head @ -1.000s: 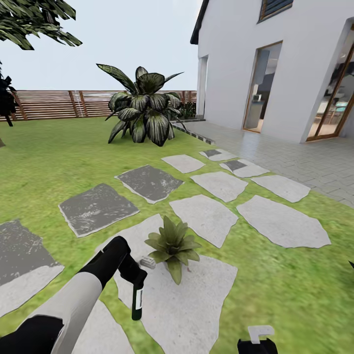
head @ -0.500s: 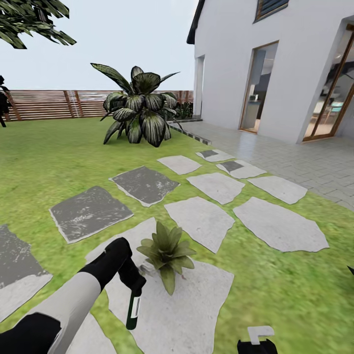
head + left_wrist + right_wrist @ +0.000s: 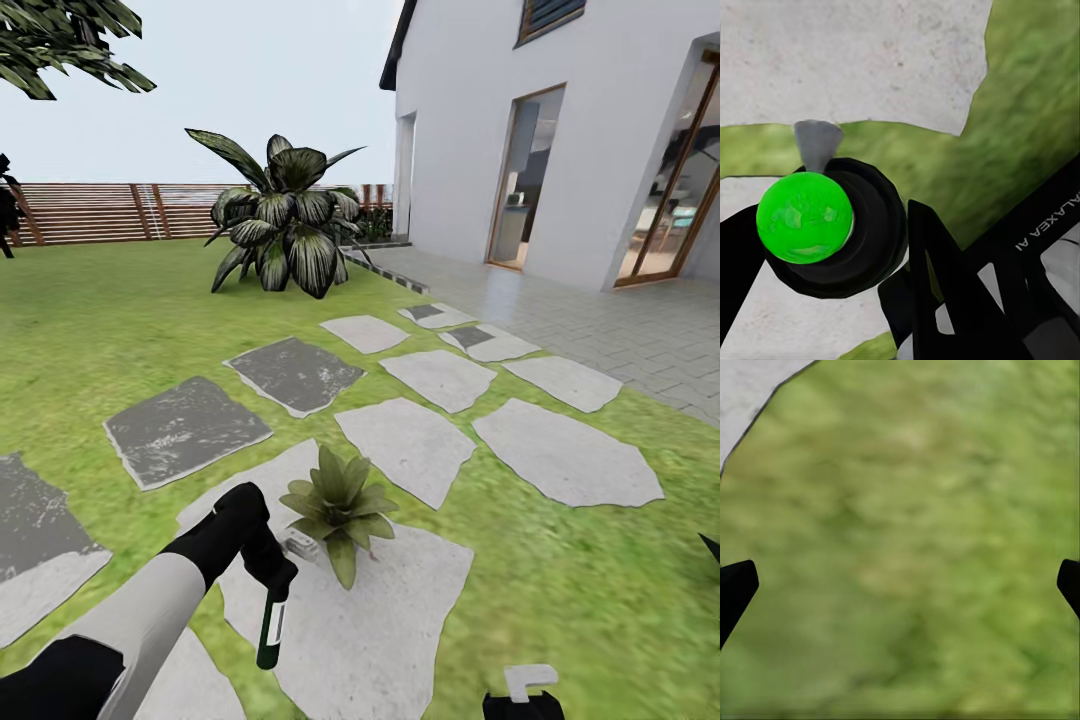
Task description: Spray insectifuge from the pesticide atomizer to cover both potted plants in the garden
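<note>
My left gripper (image 3: 270,582) is shut on the pesticide atomizer (image 3: 270,628), a dark slim bottle with a white label that hangs down from the fingers. Its white trigger head (image 3: 301,545) points at the potted plant (image 3: 340,503), a low green rosette on a pale stepping stone (image 3: 400,620), almost touching the leaves. In the left wrist view the atomizer (image 3: 804,217) shows end-on as a green disc in a black ring between my black fingers (image 3: 937,270). The other potted plant is out of view. My right gripper (image 3: 522,692) hangs open over grass (image 3: 915,547).
Grey and white stepping stones (image 3: 185,428) cross the lawn ahead. A big striped broad-leaved shrub (image 3: 285,225) stands before the brown slatted fence (image 3: 100,212). A white house (image 3: 560,130) with a paved terrace (image 3: 620,330) lies to the right.
The whole scene has shifted a little to the left, so the camera moved. My left gripper still holds the atomizer beside the plant, and the right gripper has not moved.
</note>
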Tool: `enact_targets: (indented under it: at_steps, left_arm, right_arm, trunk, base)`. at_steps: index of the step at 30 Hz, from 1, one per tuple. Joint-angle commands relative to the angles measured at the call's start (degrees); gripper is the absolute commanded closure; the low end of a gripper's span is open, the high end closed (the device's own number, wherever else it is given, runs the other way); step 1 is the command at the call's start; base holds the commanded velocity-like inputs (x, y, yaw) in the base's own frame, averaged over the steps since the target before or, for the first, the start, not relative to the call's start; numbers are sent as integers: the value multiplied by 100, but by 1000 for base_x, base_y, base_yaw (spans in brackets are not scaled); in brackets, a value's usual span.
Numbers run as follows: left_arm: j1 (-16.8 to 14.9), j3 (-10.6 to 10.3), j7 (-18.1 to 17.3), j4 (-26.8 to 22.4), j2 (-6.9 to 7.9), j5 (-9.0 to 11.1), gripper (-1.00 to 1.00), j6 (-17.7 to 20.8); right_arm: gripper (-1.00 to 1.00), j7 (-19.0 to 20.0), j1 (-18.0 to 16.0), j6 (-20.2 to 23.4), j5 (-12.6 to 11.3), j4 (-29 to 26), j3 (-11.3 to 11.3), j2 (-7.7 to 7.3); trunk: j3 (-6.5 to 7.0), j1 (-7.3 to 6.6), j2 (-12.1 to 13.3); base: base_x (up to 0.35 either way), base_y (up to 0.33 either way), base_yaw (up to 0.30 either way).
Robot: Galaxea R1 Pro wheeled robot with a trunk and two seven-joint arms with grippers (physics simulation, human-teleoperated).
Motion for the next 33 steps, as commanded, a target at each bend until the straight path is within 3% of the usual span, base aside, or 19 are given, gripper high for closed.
enact_targets:
  at_steps: [1,14,18,19,22,25,26,28,31,33]
  left_arm:
    - [-1,-2,-56,-9,-5,-60,100,33]
    - [-27,-4,-61,-10,-15,-42,100,39]
    - [-205,-10,-216,49,10,-44,100,38]
    - [-279,-13,-464,63,18,-151,100,33]
    - [-305,-9,-768,61,23,-469,100,31]
    - [-318,-4,-1265,60,25,-1049,100,31]
    - [-317,2,-1546,55,31,-1338,100,30]
    - [-315,12,-1854,29,38,-1640,100,32]
    - [-311,28,-2062,-3,38,-1861,100,38]
    - [-300,30,-2091,-8,36,-1891,100,39]
  right_arm:
    - [-100,-38,-4,3,54,49,15,4]
    - [-100,-72,-4,3,28,130,8,43]
    - [-100,-73,-4,5,27,129,6,43]
    - [-100,-73,-4,4,27,132,6,41]
    - [-100,-73,-4,3,27,133,6,39]
    - [-100,-73,-4,3,27,129,6,36]
    - [-100,-73,-4,3,27,131,6,36]
    - [-100,-73,-4,3,27,131,6,36]
    - [-100,-73,-4,3,31,132,6,36]
    - [-100,-73,-4,3,34,130,6,36]
  trunk:
    - [-5,-1,-2]
    - [-5,-1,-2]
    - [-5,-1,-2]
    - [-5,-1,-2]
    - [-5,-1,-2]
    - [-5,-1,-2]
    - [-5,-1,-2]
    - [-5,-1,-2]
    - [-5,-1,-2]
    - [-5,-1,-2]
  base:
    - [-2,0,0]
    - [122,-15,-18]
    - [13,-2,-247]
    - [1,0,-295]
    - [1,0,-294]
    - [0,0,-163]
    - [0,0,-51]
    - [0,0,-27]
    - [0,0,-8]
    - [-75,0,-2]
